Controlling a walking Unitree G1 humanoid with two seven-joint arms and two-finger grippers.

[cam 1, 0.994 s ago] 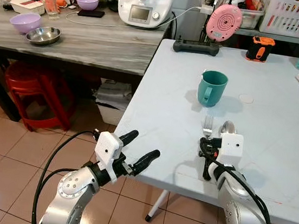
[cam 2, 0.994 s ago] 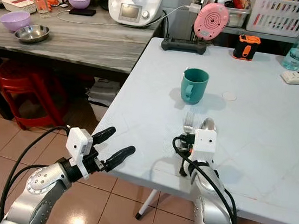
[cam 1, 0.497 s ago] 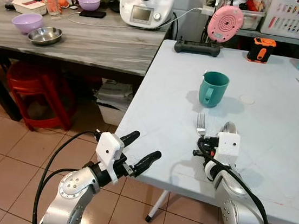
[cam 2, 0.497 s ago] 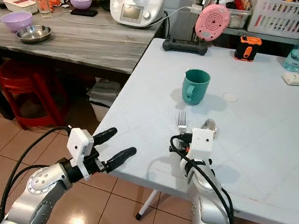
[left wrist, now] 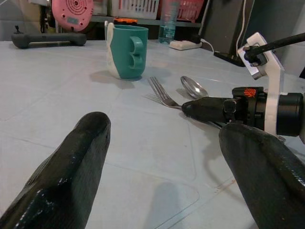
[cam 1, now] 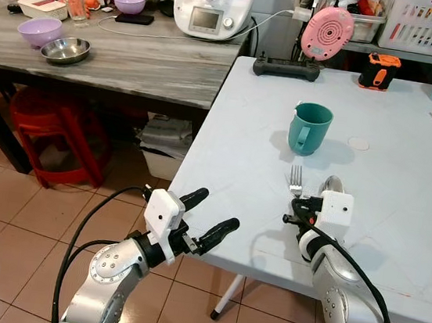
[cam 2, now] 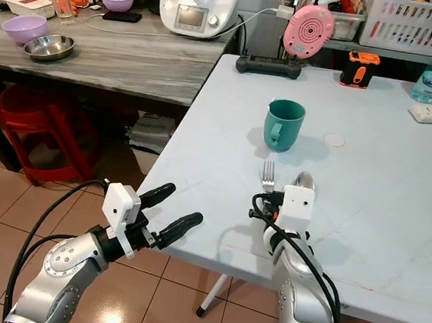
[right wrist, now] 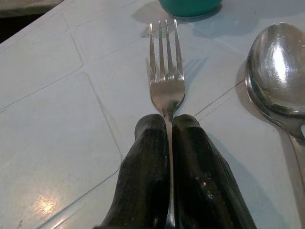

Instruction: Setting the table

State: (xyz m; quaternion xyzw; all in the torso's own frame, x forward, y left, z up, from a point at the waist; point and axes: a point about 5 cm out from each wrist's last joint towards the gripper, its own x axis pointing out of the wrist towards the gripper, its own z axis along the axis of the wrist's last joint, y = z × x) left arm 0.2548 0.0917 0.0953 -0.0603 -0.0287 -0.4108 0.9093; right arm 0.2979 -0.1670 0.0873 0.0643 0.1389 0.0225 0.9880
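On the table, near edge: fork (right wrist: 166, 81) lies flat, prongs toward twelve o'clock, handle pinched in the right gripper (right wrist: 167, 125).
Hidden: fork handle, covered by the clenched fingers (right wrist: 147, 162).
Spoon (right wrist: 275, 76): just beside the fork at three o'clock, partly cut off.
Cup (cam 1: 309, 128): teal, upright at twelve o'clock from the fork; inside hard to make out.
Left gripper (cam 1: 204, 217): spread wide, grasping nothing, over the table's near corner at nine o'clock.
Counter (cam 1: 134, 61): two purple bowls, a steel bowl.
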